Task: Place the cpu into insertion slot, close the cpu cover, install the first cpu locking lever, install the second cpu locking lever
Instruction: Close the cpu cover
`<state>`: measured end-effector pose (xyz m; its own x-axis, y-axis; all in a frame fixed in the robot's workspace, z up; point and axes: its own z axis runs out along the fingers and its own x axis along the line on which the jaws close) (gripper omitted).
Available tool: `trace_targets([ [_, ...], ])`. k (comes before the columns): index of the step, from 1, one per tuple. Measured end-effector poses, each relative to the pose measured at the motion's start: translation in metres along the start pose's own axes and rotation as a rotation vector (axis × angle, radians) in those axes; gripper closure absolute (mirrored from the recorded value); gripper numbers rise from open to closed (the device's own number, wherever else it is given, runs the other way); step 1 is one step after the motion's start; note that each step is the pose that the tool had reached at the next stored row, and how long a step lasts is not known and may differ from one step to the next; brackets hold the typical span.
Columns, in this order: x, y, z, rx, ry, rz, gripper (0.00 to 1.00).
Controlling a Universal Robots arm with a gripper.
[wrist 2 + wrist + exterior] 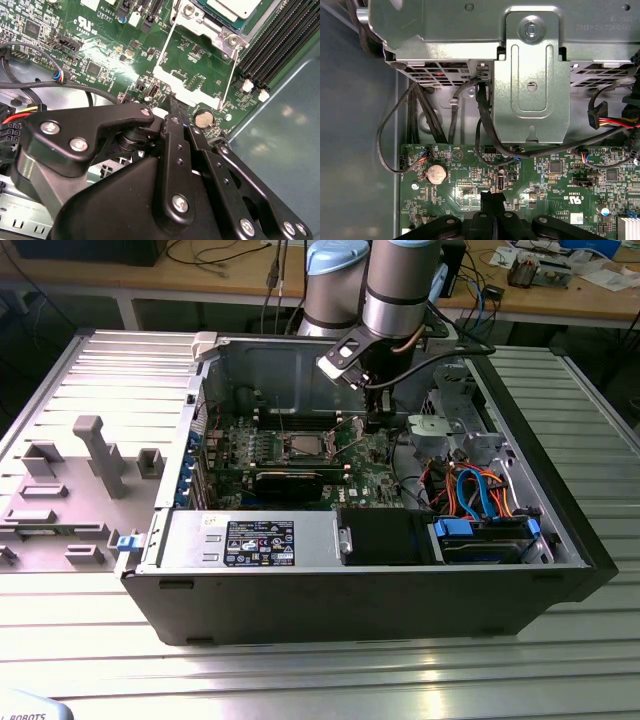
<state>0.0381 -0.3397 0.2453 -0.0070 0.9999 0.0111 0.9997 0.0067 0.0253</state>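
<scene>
Inside the open black computer case [350,590], the small square silvery-topped cpu [235,7] sits in the metal-rimmed insertion slot [200,22]. The thin silvery cpu cover [185,90] lies swung open. The black hand [169,103], fingers together, is at the cover's free edge. Cover closing and both levers are outstanding.

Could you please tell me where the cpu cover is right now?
In the second wrist view, the cpu cover stands open, clear of the cpu, its free edge by the gripper and the coin battery.
</scene>
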Motion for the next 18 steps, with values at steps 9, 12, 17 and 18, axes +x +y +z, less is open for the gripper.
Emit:
trace_targets([
  [9,0.0,-0.0002,0.0,0.0,0.0,0.0,0.89],
  [12,0.0001,-0.0111,-0.0048,0.0,-0.0001,0.0,0.89],
  [17,0.0002,-0.0185,-0.0049,0.0,0.0001,0.0,0.89],
  [18,0.0002,-0.0186,-0.0049,-0.0001,0.0001,0.0,0.89],
])
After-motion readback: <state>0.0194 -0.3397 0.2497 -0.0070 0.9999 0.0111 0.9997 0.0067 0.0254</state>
